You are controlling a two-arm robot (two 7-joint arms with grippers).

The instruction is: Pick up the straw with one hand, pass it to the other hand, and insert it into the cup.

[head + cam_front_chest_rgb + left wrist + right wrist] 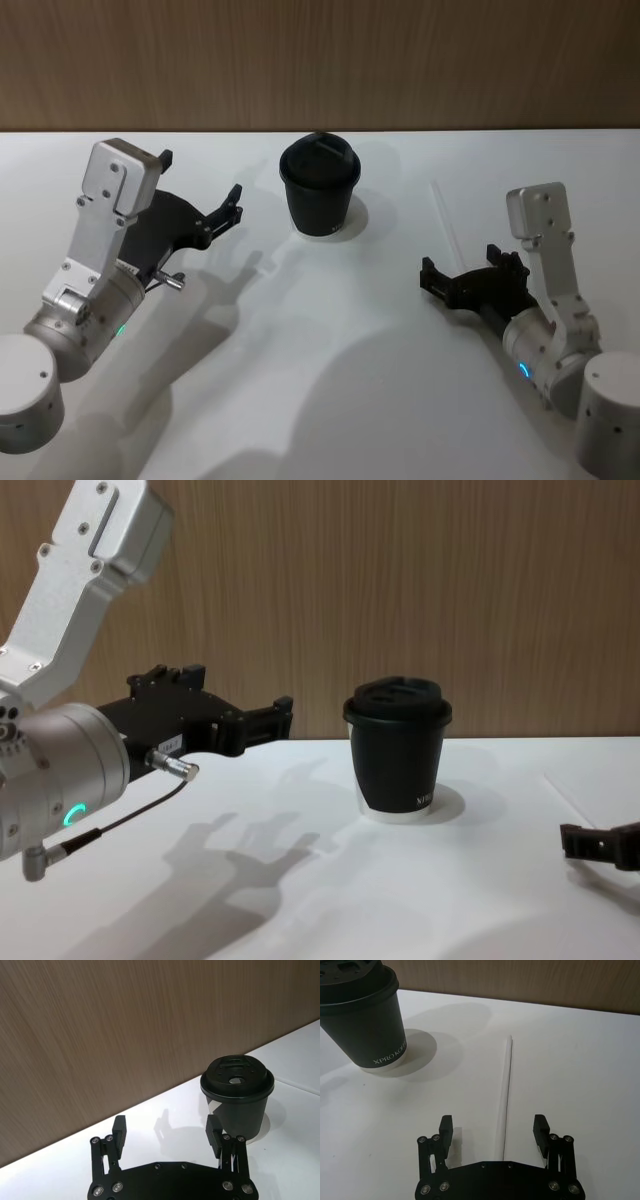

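You have on hand:
- One long, thin white straw (505,1095), straight and unmarked, flat on the white table (330,420), right of the cup.
- One small black cup (320,190) with a domed lid, upright.
- Two grippers: right gripper (493,1124) spread wide either side of the straw's near end, left gripper (166,1127) spread, empty, beside the cup.

A plain white worktop (330,420) is seen spread beneath the left hand (200,182) and the right hand (460,262). Soft grey shadows (250,865) are cast on it, under and just beside each hand. Beyond both hands, at the far edge of the worktop, a wall (320,60) of brown wood-grain panelling is seen, met by the white surface in a straight line.
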